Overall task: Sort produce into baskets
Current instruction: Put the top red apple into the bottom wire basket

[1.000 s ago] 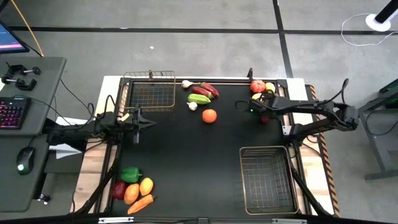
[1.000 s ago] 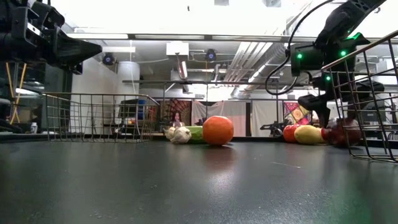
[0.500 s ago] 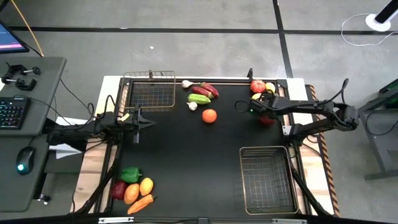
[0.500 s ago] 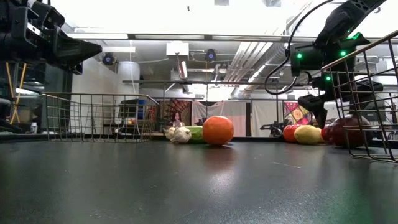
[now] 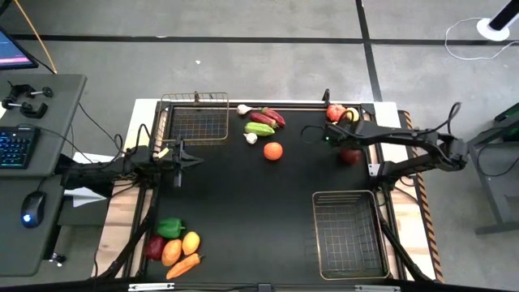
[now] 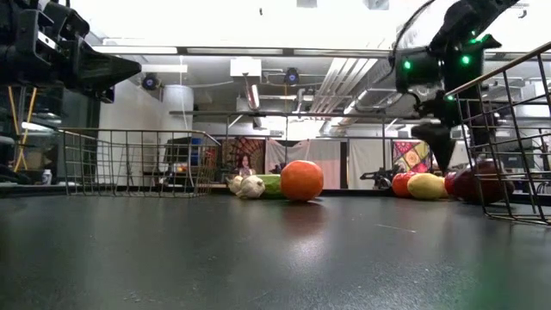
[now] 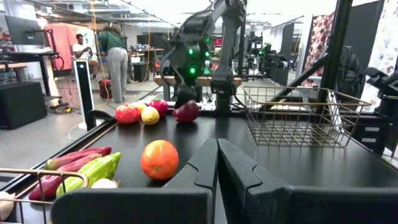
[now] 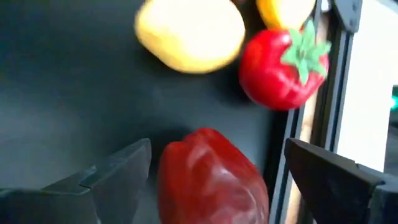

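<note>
Your right tool (image 8: 211, 168) hangs spread wide over the dark-red pepper (image 8: 208, 180) near the table's (image 5: 243, 211) 2 o'clock corner, one finger either side of it and neither touching. The pepper lies on its side; in the high view it (image 5: 350, 156) sits just clear of the red tomato (image 5: 335, 112) and yellow lemon (image 5: 349, 114), which lie farther toward 12 o'clock. Its long axis seems to run between the two fingers, narrow end toward the camera, though the close view makes that hard to confirm.

The risks from here:
- The pepper is rounded and glossy. If you close off-centre, it could squirt out sideways or roll toward the table edge.
- The tomato (image 8: 283, 65) and lemon (image 8: 189, 34) are close by. If you descend with the fingers this wide, one could nudge them.
- One coppery basket (image 5: 349, 235) is at 5 o'clock, well apart. A shallow pinch could drop the pepper on the way, so come down to the widest part before closing.

Your left tool (image 7: 216, 162) is pressed together and holds nothing, parked at 9 o'clock beside the other coppery basket (image 5: 195, 122). The orange (image 5: 273, 151) and the green and white pieces near 12 o'clock are unsorted.
</note>
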`<state>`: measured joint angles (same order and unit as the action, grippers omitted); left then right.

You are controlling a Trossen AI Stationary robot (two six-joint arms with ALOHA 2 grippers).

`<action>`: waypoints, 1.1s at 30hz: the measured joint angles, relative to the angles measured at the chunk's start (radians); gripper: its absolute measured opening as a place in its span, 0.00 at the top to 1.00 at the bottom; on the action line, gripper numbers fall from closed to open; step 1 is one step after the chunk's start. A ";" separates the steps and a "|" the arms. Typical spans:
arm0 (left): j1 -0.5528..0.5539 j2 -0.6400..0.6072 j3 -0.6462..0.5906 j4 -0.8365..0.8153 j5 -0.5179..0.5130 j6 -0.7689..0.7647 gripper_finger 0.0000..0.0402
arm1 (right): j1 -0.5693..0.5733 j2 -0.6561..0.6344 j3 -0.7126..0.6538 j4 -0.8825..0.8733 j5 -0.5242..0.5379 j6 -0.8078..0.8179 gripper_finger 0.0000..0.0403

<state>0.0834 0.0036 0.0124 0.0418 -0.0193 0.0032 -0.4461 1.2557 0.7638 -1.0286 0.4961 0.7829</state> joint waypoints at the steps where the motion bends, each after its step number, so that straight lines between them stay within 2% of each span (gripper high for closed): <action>1: 0.000 0.000 0.000 0.000 0.000 0.000 1.00 | 0.000 0.000 0.024 -0.022 -0.011 -0.017 0.10; 9: 0.000 0.000 0.000 0.000 0.000 0.000 1.00 | 0.000 0.000 0.176 -0.233 -0.163 -0.154 0.10; 15: 0.000 0.000 0.000 0.000 0.000 0.000 1.00 | 0.000 0.005 0.165 -0.256 -0.292 -0.245 0.10; 22: 0.000 0.000 0.000 0.000 0.000 0.000 1.00 | -0.021 0.066 0.044 -0.235 -0.266 -0.377 0.10; 27: 0.000 0.000 0.000 0.000 0.000 0.000 1.00 | -0.026 0.115 0.017 -0.137 -0.177 -0.449 0.10; 33: 0.000 0.000 0.000 0.000 0.000 0.000 1.00 | -0.026 0.193 0.007 -0.067 -0.153 -0.499 0.10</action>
<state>0.0837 0.0033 0.0124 0.0418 -0.0193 0.0030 -0.4725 1.4487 0.7709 -1.0952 0.3435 0.2835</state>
